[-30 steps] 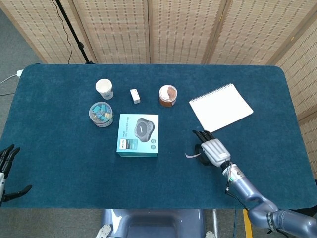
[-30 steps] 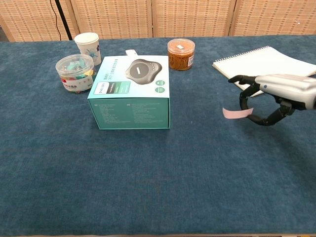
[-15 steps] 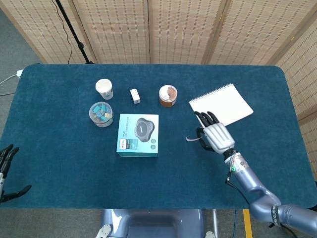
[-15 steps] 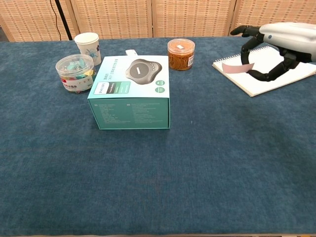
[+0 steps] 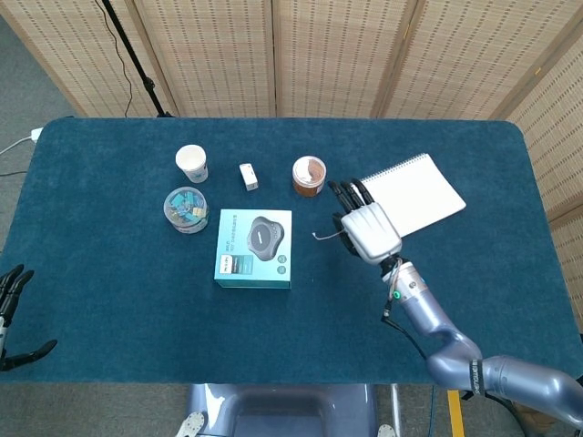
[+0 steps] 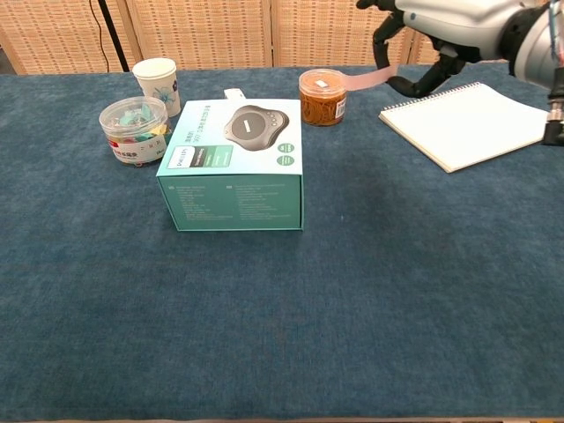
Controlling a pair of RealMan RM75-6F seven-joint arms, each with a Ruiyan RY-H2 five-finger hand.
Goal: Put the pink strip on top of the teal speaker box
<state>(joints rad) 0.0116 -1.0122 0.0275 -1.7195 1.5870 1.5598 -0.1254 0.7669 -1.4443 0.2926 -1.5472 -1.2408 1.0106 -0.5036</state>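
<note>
The teal speaker box [image 5: 255, 248] [image 6: 236, 161] lies flat left of the table's middle, its top printed with a grey speaker. My right hand [image 5: 363, 229] [image 6: 423, 35] hangs in the air to the right of the box and pinches the pink strip [image 6: 363, 79] [image 5: 326, 236], which sticks out leftward from the fingers toward the box. In the chest view the strip shows just right of the brown-filled jar's lid. My left hand [image 5: 11, 314] shows at the table's near left edge with its fingers apart and nothing in them.
A brown-filled jar [image 5: 309, 176] [image 6: 322, 96] stands behind the box, a white notebook [image 5: 406, 196] [image 6: 467, 123] to the right. A paper cup [image 5: 191, 163], a tub of clips [image 5: 186, 210] and a small white item [image 5: 248, 177] sit at the back left.
My right hand has risen off the table with the pink strip and carried it left and away from me, from beside the notebook toward the jar and box.
</note>
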